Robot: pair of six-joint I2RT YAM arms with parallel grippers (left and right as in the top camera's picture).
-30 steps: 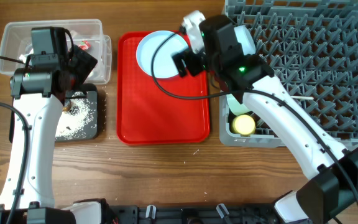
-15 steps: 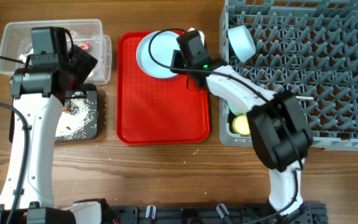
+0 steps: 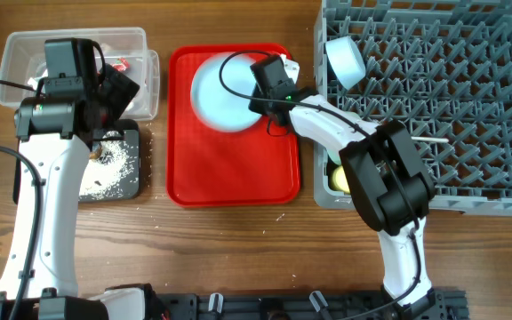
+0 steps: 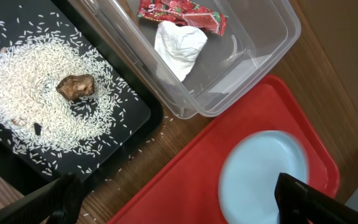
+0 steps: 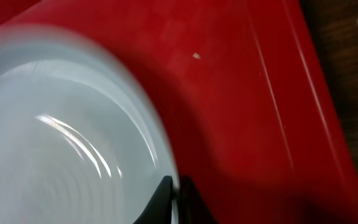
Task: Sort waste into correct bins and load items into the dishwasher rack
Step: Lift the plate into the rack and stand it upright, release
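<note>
The grey dishwasher rack [image 3: 434,98] on my right holds a light blue bowl [image 3: 345,60] and a yellow cup [image 3: 346,179]; over the red serving tray [image 3: 234,169], my right tool [image 5: 174,196] pinches the rim of the pale blue plate [image 3: 220,89]; my left tool [image 4: 176,190] hangs spread above the clear tub [image 4: 260,62] of red wrapper [image 4: 182,12] and tissue [image 4: 179,43], beside the black tray [image 4: 129,118] of rice [image 4: 36,74].

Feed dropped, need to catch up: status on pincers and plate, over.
Right pincer shut on pale blue plate rim, over red tray. Left pincer open by clear tub. Nothing blocking the plate.
</note>
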